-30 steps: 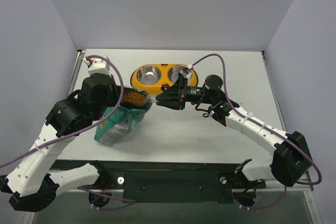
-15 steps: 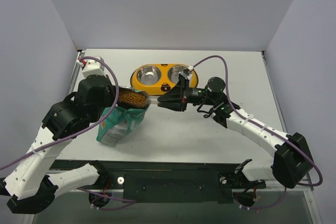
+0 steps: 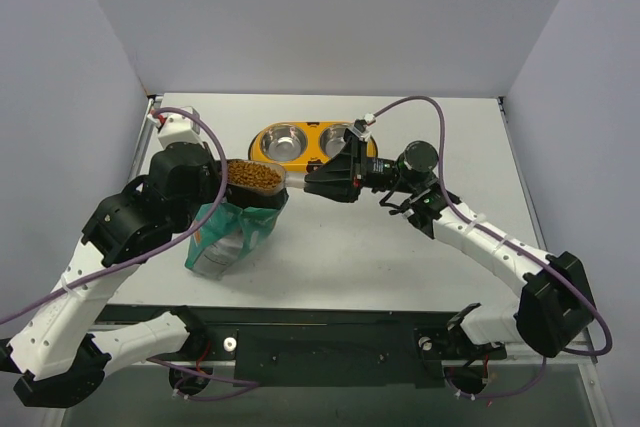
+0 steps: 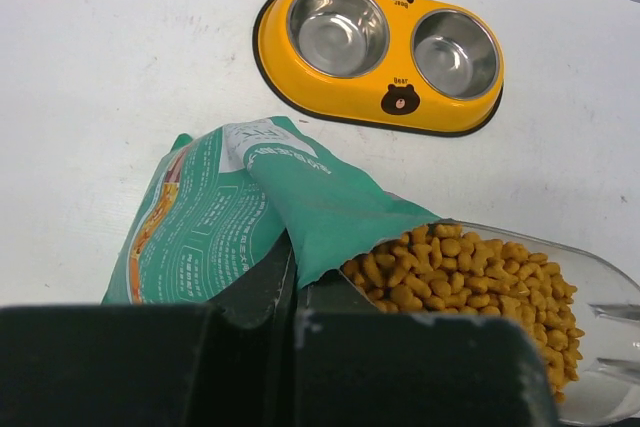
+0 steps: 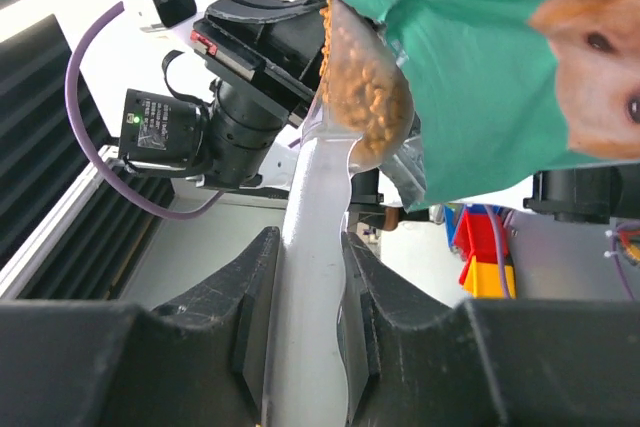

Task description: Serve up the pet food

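Note:
Brown kibble (image 3: 254, 176) fills a clear plastic scoop (image 4: 600, 332) at the mouth of the teal-and-white bag (image 3: 224, 239). My right gripper (image 3: 307, 187) is shut on the scoop's pale handle (image 5: 315, 277) and holds it level just right of the bag. In the right wrist view the kibble (image 5: 365, 97) sits in the scoop bowl against the bag (image 5: 480, 57). My left gripper (image 4: 290, 282) is shut on the bag's top edge (image 4: 330, 217) and holds it upright and open. The kibble (image 4: 470, 272) is heaped next to my fingers.
The yellow double-bowl feeder (image 3: 262, 159) stands just behind the scoop, and both steel bowls (image 4: 337, 29) show no food. The white table ends at walls to the left, right and back. The left arm's wrist (image 5: 240, 97) sits close to the scoop.
The scoop, loaded with kibble, has risen out of the bag mouth and shifted slightly toward the feeder. My right wrist has lifted. The left gripper keeps its hold on the bag.

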`<state>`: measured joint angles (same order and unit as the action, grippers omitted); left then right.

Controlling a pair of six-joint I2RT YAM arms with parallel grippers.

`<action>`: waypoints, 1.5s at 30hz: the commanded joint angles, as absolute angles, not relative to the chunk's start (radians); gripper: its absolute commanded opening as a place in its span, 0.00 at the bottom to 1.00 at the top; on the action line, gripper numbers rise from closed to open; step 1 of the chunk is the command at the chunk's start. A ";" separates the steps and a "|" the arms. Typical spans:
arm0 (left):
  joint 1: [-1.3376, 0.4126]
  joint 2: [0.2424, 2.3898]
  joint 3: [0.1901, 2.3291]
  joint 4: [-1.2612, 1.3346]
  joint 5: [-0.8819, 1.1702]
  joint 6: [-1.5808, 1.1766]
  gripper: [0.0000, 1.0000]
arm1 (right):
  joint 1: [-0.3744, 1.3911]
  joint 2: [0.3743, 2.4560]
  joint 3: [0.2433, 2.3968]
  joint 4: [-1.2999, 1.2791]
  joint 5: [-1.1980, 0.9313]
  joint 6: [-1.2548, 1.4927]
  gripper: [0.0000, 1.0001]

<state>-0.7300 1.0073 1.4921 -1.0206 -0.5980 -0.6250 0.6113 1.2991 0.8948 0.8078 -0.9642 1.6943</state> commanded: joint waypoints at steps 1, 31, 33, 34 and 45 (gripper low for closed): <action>-0.736 0.954 1.548 -0.695 -0.623 -0.657 0.00 | 0.583 1.278 0.907 1.094 -0.888 1.753 0.00; -0.736 1.020 1.604 -0.736 -0.652 -0.678 0.00 | 0.555 1.141 1.003 0.474 -0.979 1.437 0.00; -0.738 1.035 1.621 -0.747 -0.661 -0.683 0.00 | 0.548 1.132 0.997 0.466 -0.982 1.433 0.00; -0.738 1.040 1.631 -0.750 -0.669 -0.686 0.00 | 0.546 1.124 0.996 0.466 -0.982 1.434 0.00; -0.736 1.083 1.689 -0.839 -0.793 -0.719 0.00 | 0.512 1.106 0.991 0.541 -0.963 1.497 0.00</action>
